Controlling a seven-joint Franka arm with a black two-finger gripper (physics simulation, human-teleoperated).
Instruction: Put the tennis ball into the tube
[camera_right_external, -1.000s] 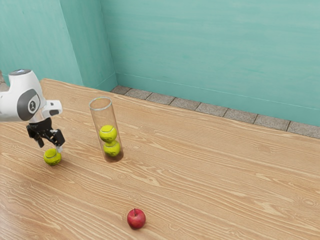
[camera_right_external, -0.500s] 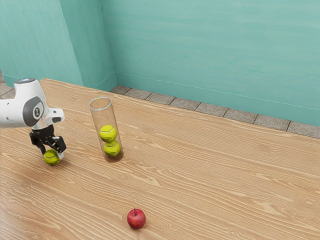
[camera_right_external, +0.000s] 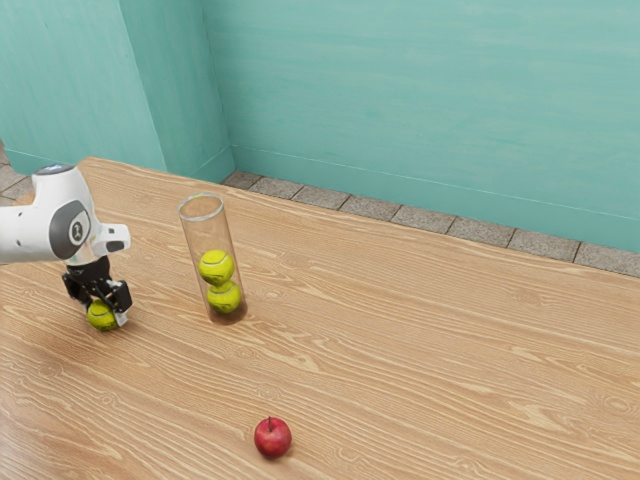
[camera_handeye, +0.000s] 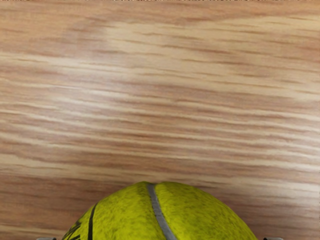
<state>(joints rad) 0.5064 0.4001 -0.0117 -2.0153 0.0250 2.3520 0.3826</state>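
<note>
The gripper (camera_right_external: 105, 313) is down low over the tennis ball (camera_right_external: 101, 319), on the exterior view's left side of the bench (camera_right_external: 420, 350). It reaches around the ball's upper part, but whether it is spread or pinching the ball, the observer cannot tell. The ball sits at bench level, outside the tube (camera_right_external: 201, 229). In the wrist view its yellow-green fuzz lies just under the hand, crossed by a grey seam, with a black line and some black marking to one side; the pale and reddish wood grain runs beyond it. The clear tube stands on its base to the exterior view's right of the gripper, near it but apart, and a little farther back than the ball. Inside are 2 other tennis balls, stacked in its lower part: the upper ball (camera_right_external: 216, 267) rests on the lower ball (camera_right_external: 224, 297), and both lie well below the round rim. A red apple (camera_right_external: 272, 438) with a short stem sits on the near part of the bench, right of the tube and well apart from it. Past the far edge of the bench run grey floor tiles (camera_right_external: 371, 208), and behind them rises a teal wall (camera_right_external: 430, 100).
</note>
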